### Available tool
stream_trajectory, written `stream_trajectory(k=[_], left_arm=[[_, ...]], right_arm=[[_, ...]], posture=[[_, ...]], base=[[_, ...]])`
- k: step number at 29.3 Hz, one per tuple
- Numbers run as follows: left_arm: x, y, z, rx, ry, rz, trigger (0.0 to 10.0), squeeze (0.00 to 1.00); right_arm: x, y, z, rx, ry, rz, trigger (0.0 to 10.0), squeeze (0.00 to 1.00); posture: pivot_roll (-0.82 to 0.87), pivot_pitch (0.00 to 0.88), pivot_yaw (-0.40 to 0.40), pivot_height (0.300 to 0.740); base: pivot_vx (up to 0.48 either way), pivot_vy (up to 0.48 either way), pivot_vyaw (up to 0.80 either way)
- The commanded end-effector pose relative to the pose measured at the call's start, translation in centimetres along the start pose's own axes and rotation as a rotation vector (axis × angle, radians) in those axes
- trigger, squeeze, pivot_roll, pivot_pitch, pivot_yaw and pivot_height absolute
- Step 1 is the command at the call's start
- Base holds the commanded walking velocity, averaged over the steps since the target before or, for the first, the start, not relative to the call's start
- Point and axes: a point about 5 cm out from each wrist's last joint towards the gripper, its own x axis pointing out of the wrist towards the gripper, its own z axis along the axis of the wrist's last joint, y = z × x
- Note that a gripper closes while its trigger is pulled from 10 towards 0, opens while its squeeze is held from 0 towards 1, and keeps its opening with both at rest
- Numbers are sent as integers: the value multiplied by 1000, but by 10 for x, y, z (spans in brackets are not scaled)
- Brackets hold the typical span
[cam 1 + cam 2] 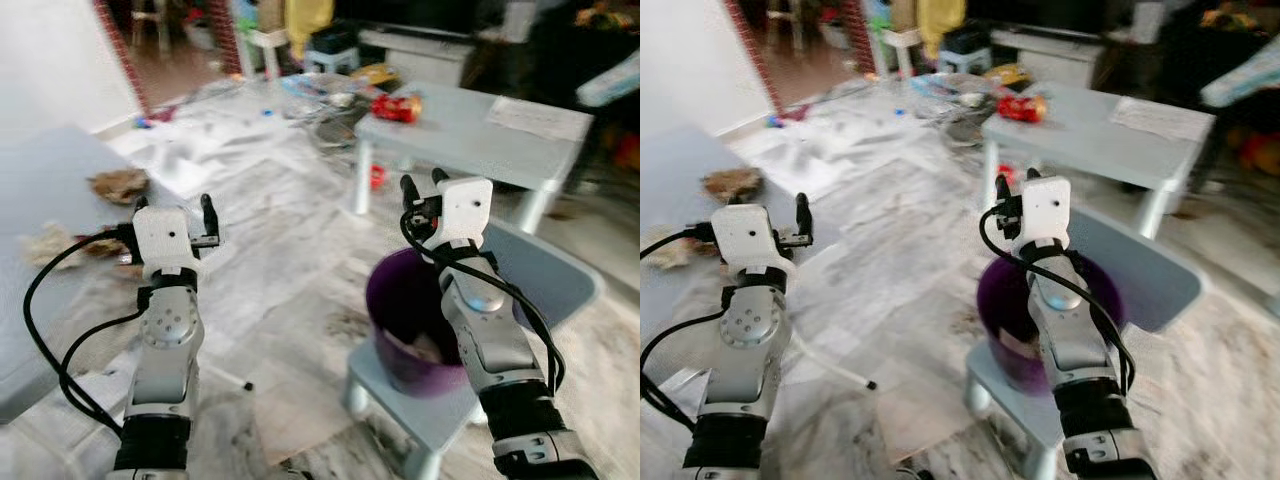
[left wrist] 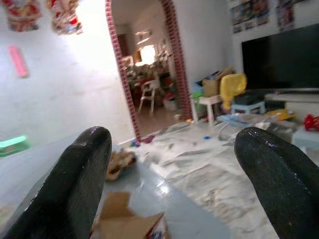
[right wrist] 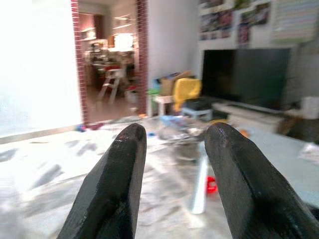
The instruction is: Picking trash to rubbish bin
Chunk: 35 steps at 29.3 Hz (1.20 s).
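**Now between picks: both claws empty, trash on the left counter**

Nearest, the purple bin (image 1: 415, 320) sits on a small grey chair (image 1: 545, 270), right under the right arm, with some pale scrap inside. The right claw (image 1: 424, 185) hangs just above its rim, fingers a little apart, holding nothing. The left claw (image 1: 175, 208) is spread wide and empty beside the left counter (image 1: 40, 190), where crumpled trash (image 1: 120, 185) lies. Judging by this, the next move calls for reaching left onto that trash. Farther off, a red wrapper (image 1: 397, 107) rests on another counter (image 1: 480, 135).
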Motion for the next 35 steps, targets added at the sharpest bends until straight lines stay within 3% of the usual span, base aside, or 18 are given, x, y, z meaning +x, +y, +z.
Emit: stream_trajectory(k=[1,35], left_arm=[[1,0,2,7,-1,-1,10000,0],[-1,2,-4,-20,41,44,10000,0]], right_arm=[[2,-1,2,20,5,-1,10000,0],[3,3,1,38,26,71,10000,0]], posture=[[-90,46,68,740],[-80,27,24,740]], base=[[0,0,800],[0,0,753]])
